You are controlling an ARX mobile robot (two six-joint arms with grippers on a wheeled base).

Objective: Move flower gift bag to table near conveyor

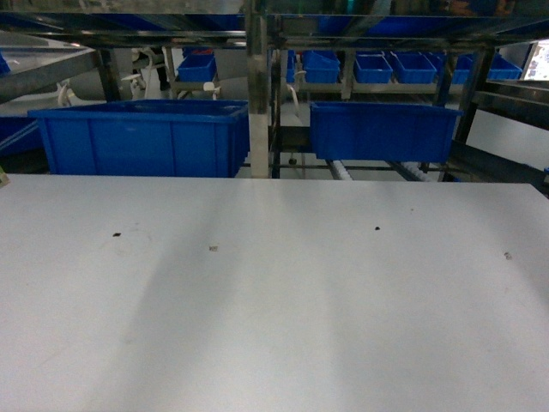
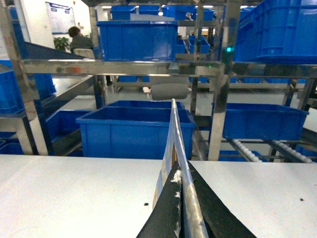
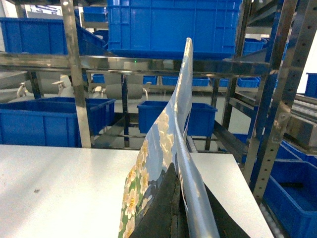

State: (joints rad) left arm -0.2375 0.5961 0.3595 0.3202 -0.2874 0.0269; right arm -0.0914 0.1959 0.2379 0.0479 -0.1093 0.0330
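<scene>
Both claws clamped on thin glossy flower-print paper gift bag (image 3: 163, 144): left claw (image 2: 181, 208), right claw (image 3: 173, 213). Light, floppy, creasable; grip rim. Pale grey-white table (image 1: 274, 326) below.

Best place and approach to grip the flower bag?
Its thin top edge, from above. The bag is flat and stands on edge, so each gripper pinches the sheet across its thickness, one face per finger, as both wrist views show.

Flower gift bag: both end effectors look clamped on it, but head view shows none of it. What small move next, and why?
Probably carry it forward over the table. Both wrist views show the flower gift bag pinched edge-on, with bare tabletop ahead before the conveyor.
</scene>
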